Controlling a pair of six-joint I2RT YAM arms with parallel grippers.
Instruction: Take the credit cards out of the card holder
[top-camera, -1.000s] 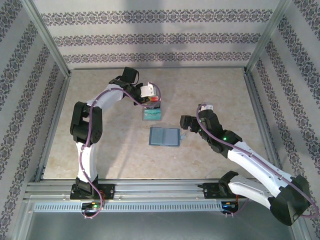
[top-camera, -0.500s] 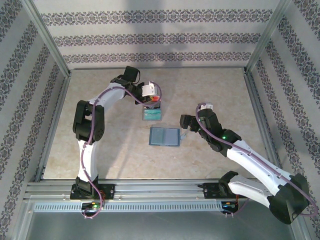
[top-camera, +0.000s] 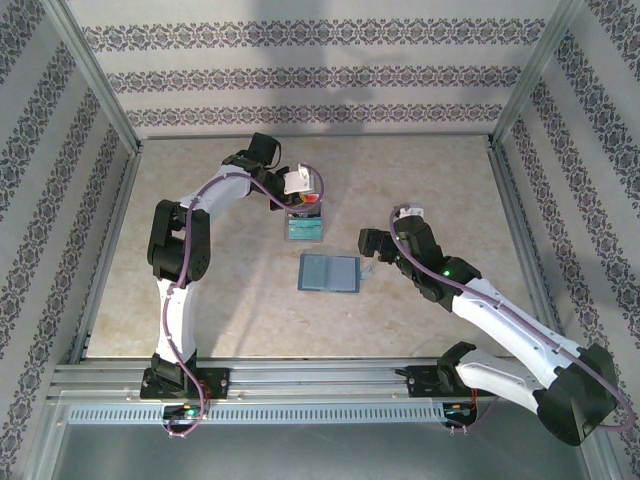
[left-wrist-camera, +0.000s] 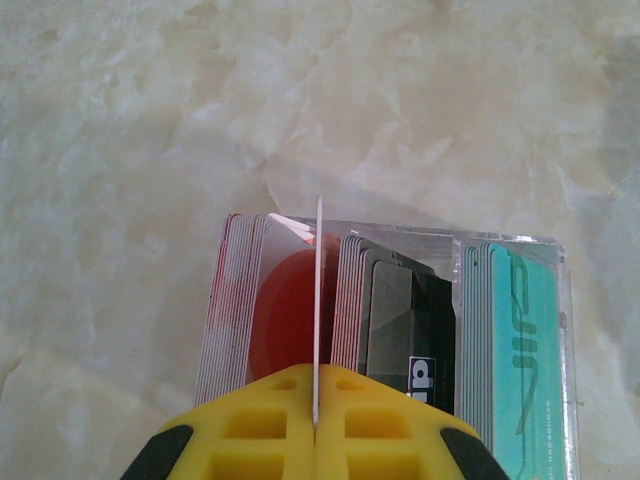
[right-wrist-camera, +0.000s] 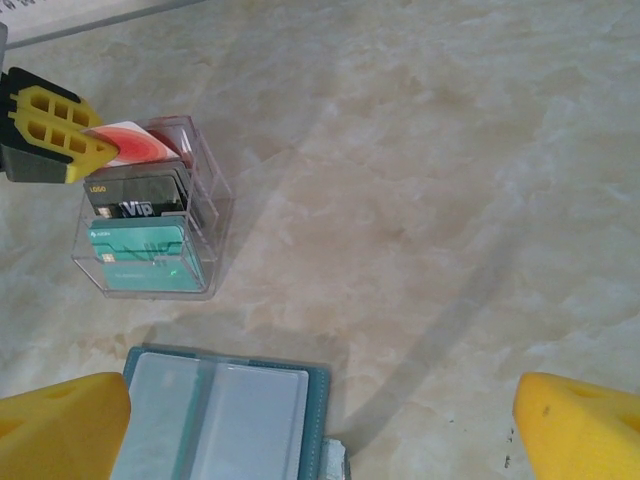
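Wallet (top-camera: 329, 272) is lying open and flat mid-counter (top-camera: 200, 300), pockets facing up. Left jaws are pinched tight on a red-and-white card (left-wrist-camera: 317, 290), held edge-on at the red stack in a clear box (top-camera: 303, 230) just past the wallet. The box's other two slots hold dark cards (left-wrist-camera: 400, 320) and teal cards (left-wrist-camera: 520, 340). Right jaws are spread wide, hovering by the wallet's right edge.
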